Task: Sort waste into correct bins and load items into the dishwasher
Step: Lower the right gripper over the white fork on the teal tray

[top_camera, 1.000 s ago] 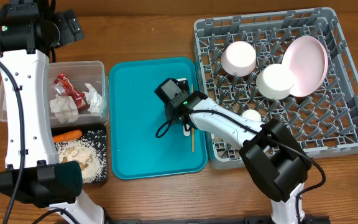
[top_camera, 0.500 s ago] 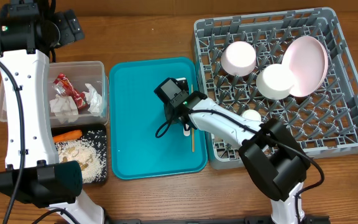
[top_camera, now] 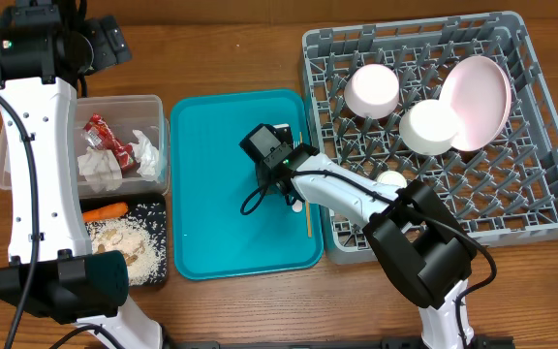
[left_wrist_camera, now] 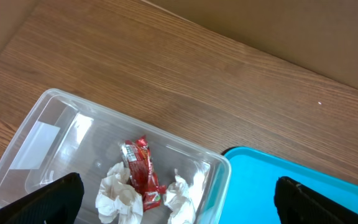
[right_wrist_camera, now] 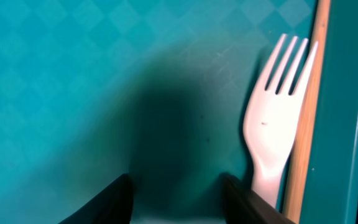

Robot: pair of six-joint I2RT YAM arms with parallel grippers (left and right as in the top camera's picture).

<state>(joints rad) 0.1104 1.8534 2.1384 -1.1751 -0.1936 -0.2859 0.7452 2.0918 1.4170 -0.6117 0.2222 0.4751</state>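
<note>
Seen from overhead, a clear plastic tub (top_camera: 124,99) is set at one end of the table (top_camera: 231,48). A red snack wrapper (top_camera: 103,136) and crumpled white napkins (top_camera: 99,167) lie in it. Just beside the tub, a black tray (top_camera: 167,233) holds a carrot (top_camera: 105,208) and beige crumbs (top_camera: 124,242).

The left hand (top_camera: 112,47) is held beyond the tub's far edge. The right hand (top_camera: 279,179) is lowered over the teal tray (top_camera: 211,194), near the side that borders the grey dish rack (top_camera: 511,194). A white plastic fork (top_camera: 297,205) and a wooden stick (top_camera: 309,219) lie on the teal tray close to that hand.

In the rack, two white bowls (top_camera: 371,89), a pink round plate (top_camera: 478,102) propped on edge and a small white cup (top_camera: 390,179) are seen.

From the left wrist, the tub is seen below with the wrapper and napkins inside. The fingers (left_wrist_camera: 42,202) are spread wide and nothing is held.

From the right wrist, the fingers (right_wrist_camera: 110,199) are spread apart, and only the teal floor and a shadow lie between them. The fork lies tines-forward outside that gap, just beside one finger (contact cannot be judged). The stick is pressed along the tray's raised edge.
</note>
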